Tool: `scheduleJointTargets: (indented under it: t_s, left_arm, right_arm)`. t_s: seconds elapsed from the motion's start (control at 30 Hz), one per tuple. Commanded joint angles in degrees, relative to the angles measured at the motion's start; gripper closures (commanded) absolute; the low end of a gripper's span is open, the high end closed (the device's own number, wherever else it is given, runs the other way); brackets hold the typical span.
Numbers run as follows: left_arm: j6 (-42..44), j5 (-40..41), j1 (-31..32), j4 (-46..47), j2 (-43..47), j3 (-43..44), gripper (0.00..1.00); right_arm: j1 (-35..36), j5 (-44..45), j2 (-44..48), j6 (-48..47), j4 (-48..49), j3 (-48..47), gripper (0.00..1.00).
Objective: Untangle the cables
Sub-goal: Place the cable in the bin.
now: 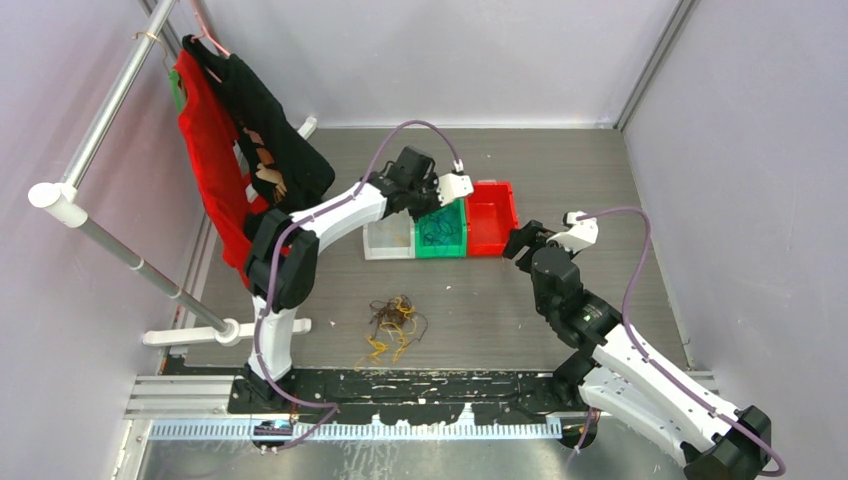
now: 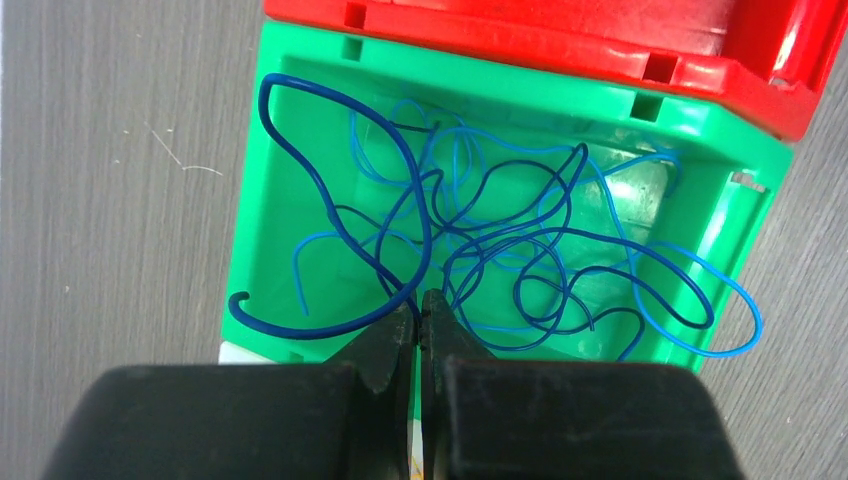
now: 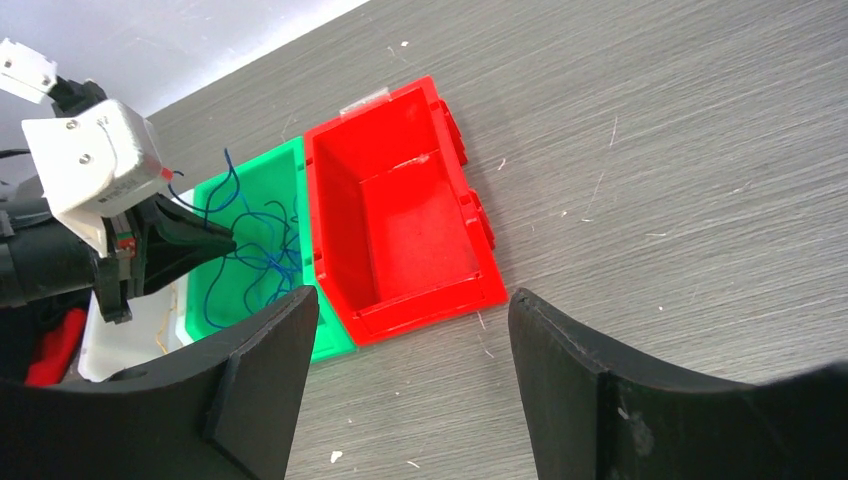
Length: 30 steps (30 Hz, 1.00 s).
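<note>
Left wrist view showed your left gripper (image 2: 421, 300) with its fingers pressed together, tips dipped just inside the near wall of the green bin (image 2: 250, 200). A dark blue strand (image 2: 310, 333) curved right up to those tips. You could not tell whether it was pinched between them or only lay against them. The other blue strands (image 2: 560, 250) sat loosely heaped ahead of the fingers, and two loops hung over the rim, one to the left of the tips and one to their right.

That was your main risk. If the dark strand was caught and you pulled away, it would likely have dragged its crossed neighbours over the rim and spilled sorted wire onto the table (image 2: 100, 200). Even a clean release might have let those springy loops hop out.

Your right gripper (image 3: 410, 300) stood wide with nothing between its fingers, hovering above the table with the empty red bin (image 3: 400, 230) just ahead of them. The unsorted tangle (image 1: 393, 322) of yellow-orange and dark strands lay well behind both pairs of fingers, back toward the arm bases. Those strands looked knotted, so a grab there could have lifted several at once. A low sweep back could also have clipped the bins.
</note>
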<state>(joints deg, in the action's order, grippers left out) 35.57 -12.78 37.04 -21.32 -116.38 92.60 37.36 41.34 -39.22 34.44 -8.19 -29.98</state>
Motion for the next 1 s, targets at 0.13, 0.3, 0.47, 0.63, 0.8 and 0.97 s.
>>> scheduleJointTargets:
  t_s: [0.13,0.3,0.47,0.63,0.8,0.97]
  left_arm:
    - [3.98,0.91,0.36,-5.23,-2.66,5.81,0.97]
    - [3.46,-1.77,0.31,-8.05,-1.4,8.13,0.69]
    - [3.24,-6.89,0.15,-12.51,1.68,8.22,0.42]
    - [1.82,-14.07,-0.52,-18.2,4.49,8.73,0.35]
    - [-1.47,-23.28,-2.35,-24.27,5.72,14.69,0.35]
    - [-8.4,-30.19,-5.96,-30.89,4.94,25.86,0.34]
  right_arm:
    - [-0.99,0.23,0.81,0.76,2.3,-0.08,0.25]
    - [-1.6,-0.4,0.6,0.97,2.45,-0.08,0.25]
    - [-1.99,-1.46,-0.1,1.64,2.62,-0.44,0.25]
    - [-2.37,-2.29,-0.55,1.62,1.89,-1.51,0.26]
    - [-3.09,-3.78,-2.89,1.83,2.6,-2.82,0.26]
    - [-5.21,-9.49,-10.19,2.04,5.44,-6.62,0.26]
